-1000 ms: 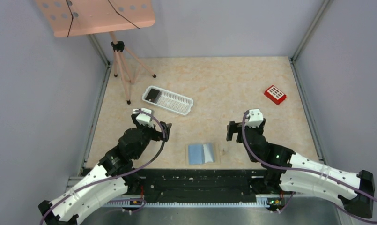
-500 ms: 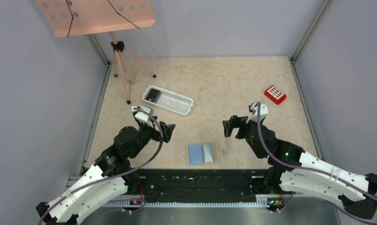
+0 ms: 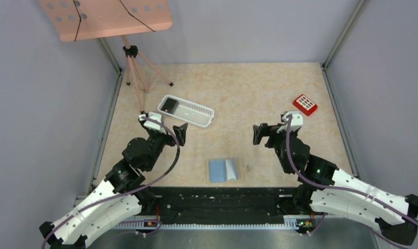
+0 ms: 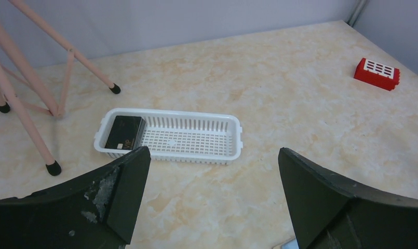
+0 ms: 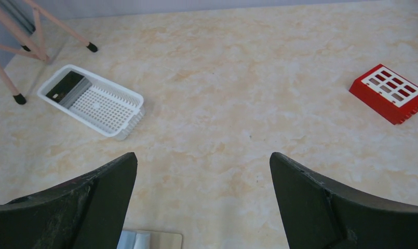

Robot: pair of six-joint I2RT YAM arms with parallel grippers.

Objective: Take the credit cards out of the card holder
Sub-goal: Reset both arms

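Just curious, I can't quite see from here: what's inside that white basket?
A flat black card lies at one end of the white basket; the rest shows only bare slotted floor. Anything under the card is hidden.

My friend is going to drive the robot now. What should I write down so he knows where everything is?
Grippers: left gripper open, empty, in the air near the white basket; right gripper open, empty, over bare table.
Things: card holder lies open flat at the near edge between the arms, untouched.
Done: one dark card lies in the basket's left end.
Left: cannot tell if cards remain in the holder; check it and pull out any.
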